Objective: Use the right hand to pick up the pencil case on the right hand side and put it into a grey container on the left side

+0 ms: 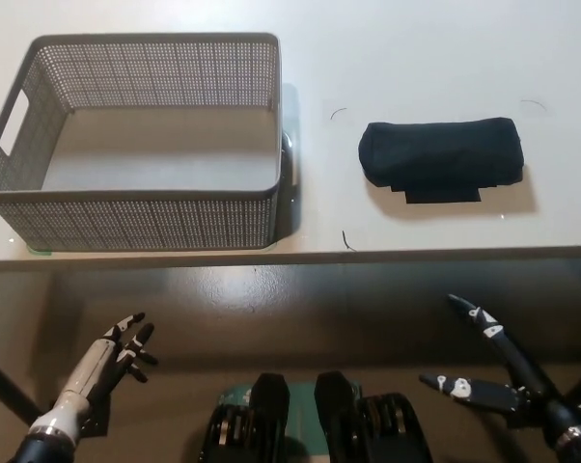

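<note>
A black fabric pencil case (pixel 440 154) lies lengthwise on the white table, right of centre. The grey mesh container (pixel 40 207) stands on the table's left side with nothing inside it. My black right hand (pixel 508 381) hangs low at the bottom right, below the table's front edge, fingers spread and holding nothing. It is well short of the pencil case. The white left hand (pixel 112 362) rests at the lower left, also below the table edge, open.
The table's front edge (pixel 290 256) runs across the picture just under the container and the case. Thin black corner marks (pixel 346 241) frame the spot where the case lies. A brown floor shows beneath the table.
</note>
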